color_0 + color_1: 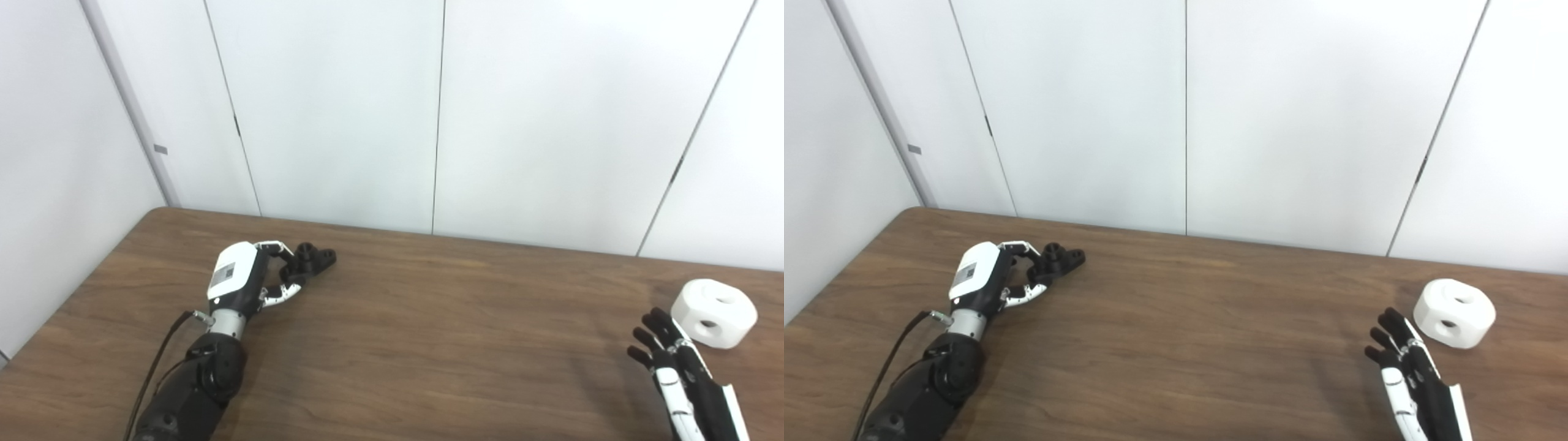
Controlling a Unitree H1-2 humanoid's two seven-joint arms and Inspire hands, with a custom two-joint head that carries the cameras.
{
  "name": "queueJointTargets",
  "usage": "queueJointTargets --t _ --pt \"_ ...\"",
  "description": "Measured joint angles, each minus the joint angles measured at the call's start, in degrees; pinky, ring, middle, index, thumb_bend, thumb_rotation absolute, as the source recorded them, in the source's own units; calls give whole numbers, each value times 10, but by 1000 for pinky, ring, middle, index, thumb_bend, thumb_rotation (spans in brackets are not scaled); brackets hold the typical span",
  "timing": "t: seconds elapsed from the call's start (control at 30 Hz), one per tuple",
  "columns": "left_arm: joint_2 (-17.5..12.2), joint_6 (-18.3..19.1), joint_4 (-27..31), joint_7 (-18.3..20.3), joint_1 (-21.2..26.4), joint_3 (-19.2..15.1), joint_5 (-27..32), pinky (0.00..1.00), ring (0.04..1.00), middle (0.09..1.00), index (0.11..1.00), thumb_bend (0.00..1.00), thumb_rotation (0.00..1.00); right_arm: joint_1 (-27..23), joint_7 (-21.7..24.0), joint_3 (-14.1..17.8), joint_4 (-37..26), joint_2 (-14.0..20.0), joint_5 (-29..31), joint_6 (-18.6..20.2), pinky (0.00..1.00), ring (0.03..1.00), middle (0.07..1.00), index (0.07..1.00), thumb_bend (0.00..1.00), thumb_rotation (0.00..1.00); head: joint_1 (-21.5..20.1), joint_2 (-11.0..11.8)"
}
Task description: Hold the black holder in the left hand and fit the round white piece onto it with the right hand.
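Right hand (680,367) open, just short of white piece (715,313), left hand (245,278) grasping black holder (311,258).

I see the black holder (311,260) lying left of centre on my table, the round white piece (715,313), holes showing, far right.

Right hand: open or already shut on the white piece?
Open: the right hand has fingers spread beside the round white piece, holding nothing.
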State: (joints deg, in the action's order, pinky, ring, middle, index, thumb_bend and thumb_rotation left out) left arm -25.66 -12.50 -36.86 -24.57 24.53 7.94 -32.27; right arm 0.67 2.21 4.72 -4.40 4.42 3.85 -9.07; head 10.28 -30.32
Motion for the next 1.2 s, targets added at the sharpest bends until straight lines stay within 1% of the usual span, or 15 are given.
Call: queueJointTargets --t 0.17,0.3,0.47,0.73,0.87,0.97,1.07,1.1,1.13,1.17,1.2 --pt "3 0 21 3 -10 1 -5 673 722 643 483 522 50 1 -1 0 -2 -1 -2 2 797 865 896 879 256 716 0 -4" --pt "5 -9 41 4 -21 1 -6 673 718 642 482 522 49 2 -1 0 -3 -1 -2 2 793 865 895 877 250 716 1 -8" --pt "15 -14 102 12 -53 2 -11 686 721 640 482 522 48 2 -1 0 -3 -1 -3 2 799 860 883 863 267 723 -1 -7" --pt "26 -16 154 36 -80 7 -18 705 726 645 482 521 49 1 -1 0 -4 -1 -3 2 798 867 890 867 266 728 3 -9" --pt "30 -21 165 43 -86 7 -19 700 722 645 482 522 50 1 -1 0 -4 -2 1 2 792 863 888 864 256 709 4 -8" --pt "33 -21 169 43 -89 2 -19 709 734 661 485 523 55 1 -1 1 -4 -2 3 2 792 862 886 862 248 693 4 -8" --pt "38 -20 170 43 -90 -8 -18 682 739 707 493 523 69 1 -1 3 -4 -2 8 2 787 858 885 863 238 686 4 -8" --pt "40 -20 170 43 -90 -12 -17 682 759 739 592 768 140 1 -1 3 -4 -2 9 2 788 858 884 862 236 686 10 -4" --pt "41 -19 170 43 -91 -15 -18 688 781 771 660 869 189 1 -1 3 -4 -2 10 2 787 859 883 861 235 686 13 -3" --pt "43 -16 171 41 -91 -18 -19 712 815 816 736 932 246 2 -1 4 -4 -2 12 2 786 860 883 862 234 686 13 -3" --pt "44 -13 171 37 -92 -20 -23 741 849 861 810 973 297 2 -2 4 -4 -2 13 2 784 862 885 864 231 686 13 -3"
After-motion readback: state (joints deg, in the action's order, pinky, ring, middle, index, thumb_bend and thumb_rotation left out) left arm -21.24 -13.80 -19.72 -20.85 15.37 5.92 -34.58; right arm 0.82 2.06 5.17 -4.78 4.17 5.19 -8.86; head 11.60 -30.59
